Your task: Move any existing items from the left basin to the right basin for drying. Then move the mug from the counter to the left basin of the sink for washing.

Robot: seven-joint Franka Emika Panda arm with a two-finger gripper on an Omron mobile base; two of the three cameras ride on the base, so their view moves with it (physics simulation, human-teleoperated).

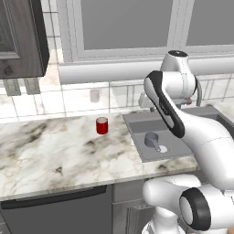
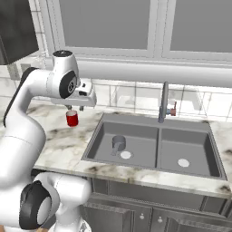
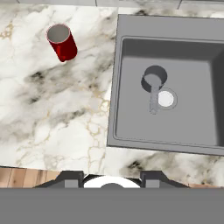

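Grey metal cup point(image 3: 154, 78) with the stick handle sits on the floor of the left basin point(image 3: 131, 109), well below the gripper point(image 2: 77, 108) and off to its sink side, with its handle laid toward the pale drain disc point(image 3: 166, 99). The gripper hangs high over the marble bench point(image 1: 55, 151) near the sink's point(image 2: 154, 122) left rim, holding nothing; its jaws are apart. The red mug point(image 1: 102, 125) stands upright on the bench, below the gripper on the side away from the sink. The right basin point(image 2: 186, 152) is farther off, past the divider. Looks like the hand is parked up high just to survey things, so the grey cup probably goes first.
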